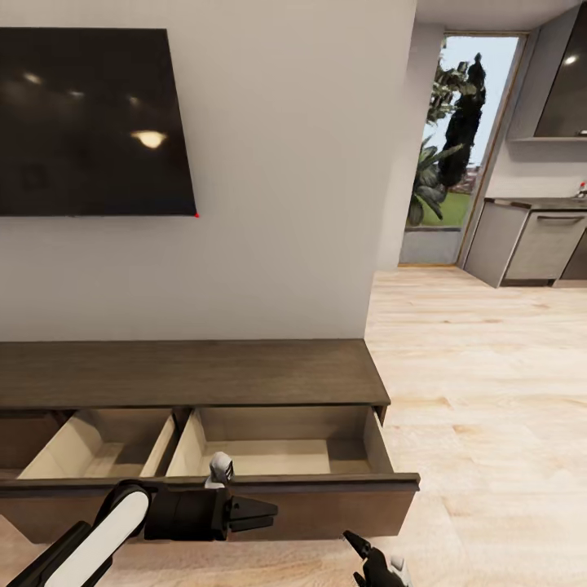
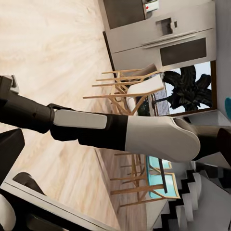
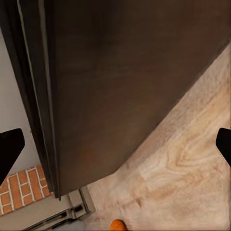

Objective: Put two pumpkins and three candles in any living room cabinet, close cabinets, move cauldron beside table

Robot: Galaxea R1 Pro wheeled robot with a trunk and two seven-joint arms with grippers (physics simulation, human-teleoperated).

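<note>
The long dark-brown cabinet [image 1: 187, 371] stands under the wall with two drawers pulled out. The right drawer [image 1: 277, 452] and the left drawer [image 1: 98, 448] show bare beige interiors. My left gripper [image 1: 269, 514] hovers in front of the drawer fronts, pointing right, and is open. My right gripper [image 1: 363, 554] is low at the picture's bottom edge; it is open, with its fingertips [image 3: 9, 149] spread wide before the cabinet's dark front [image 3: 134, 86]. Beyond the cabinet's end, a small orange bit that looks like a pumpkin [image 3: 117, 224] lies on the floor. The candles and cauldron are out of view.
A black TV [image 1: 90, 122] hangs above the cabinet. Pale wood floor [image 1: 489, 408] runs right toward grey kitchen cupboards [image 1: 530, 244] and a glass door [image 1: 456, 163]. In the left wrist view my right arm [image 2: 144, 134] crosses in front of wooden chairs [image 2: 130, 91] and a fridge [image 2: 163, 43].
</note>
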